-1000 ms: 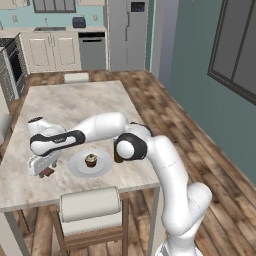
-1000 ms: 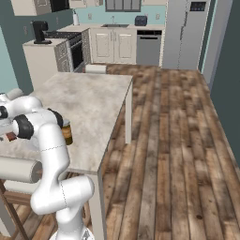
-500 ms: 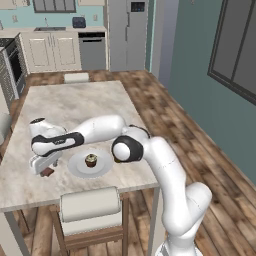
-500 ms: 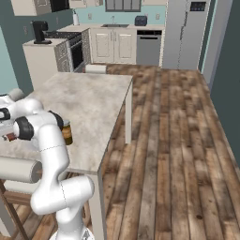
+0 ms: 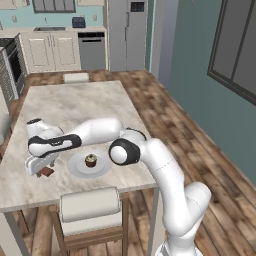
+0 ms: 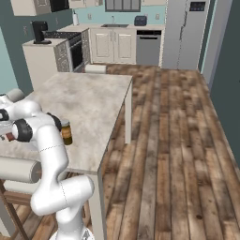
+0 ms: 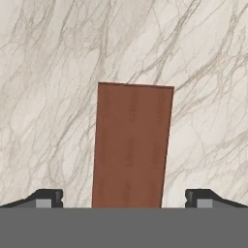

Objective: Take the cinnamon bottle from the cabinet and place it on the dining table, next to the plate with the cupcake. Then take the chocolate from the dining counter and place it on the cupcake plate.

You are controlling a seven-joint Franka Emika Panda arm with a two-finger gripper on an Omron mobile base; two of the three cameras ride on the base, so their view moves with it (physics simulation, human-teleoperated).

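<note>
I stand in a kitchen with a dark wood plank floor, teal walls, cream cabinets and a tall grey refrigerator at the far end. Before me is the long counter of pale veined marble. On it, near my edge, sits the round white plate with a small cream-topped cupcake in its middle. The amber cinnamon bottle with a light grey cap stands upright on the counter beside my arm. Just beside the plate lies the flat brown rectangular chocolate bar. In my hand view its long axis runs straight away from me, tilted slightly. My claw hangs above it, fingers spread wide on either side of its near end, gripping nothing.
</note>
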